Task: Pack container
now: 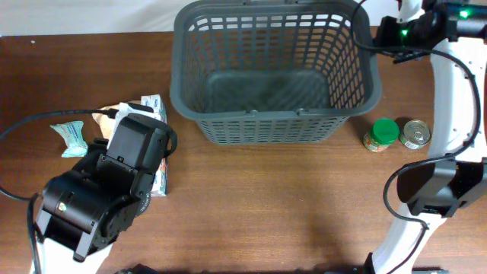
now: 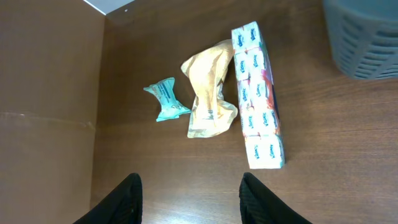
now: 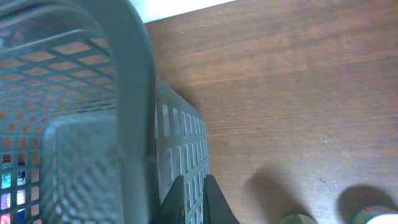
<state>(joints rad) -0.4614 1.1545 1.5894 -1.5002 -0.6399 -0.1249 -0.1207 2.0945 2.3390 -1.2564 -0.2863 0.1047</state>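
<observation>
Zero items in the container [image 1: 266, 125] so far; it sits empty at the far middle of the table [image 1: 266, 205], upright, open side up. Judge it light for its bulk, stiff plastic, not fragile, so it may skid on the wood if you nudge it. The thick rim is your best hold, and the lattice slots give the fingers some bite. The smooth rounded corners look likelier to slip.

Your left gripper [image 2: 191, 180] is partly open and holds nothing. It hovers over the tissue pack [image 2: 258, 93], tan bag [image 2: 211, 93] and teal packet [image 2: 165, 99], which lie to the container's left. The bag touches the tissue pack; the packet lies just beside the bag.

Your right gripper [image 3: 194, 186] is pinched almost together right against the container's right wall, below the rim. Nothing shows between the fingers, and you cannot confirm a grip on the wall. A green-lidded jar [image 1: 381, 135] and a tin can [image 1: 415, 134] stand just right of the container.
</observation>
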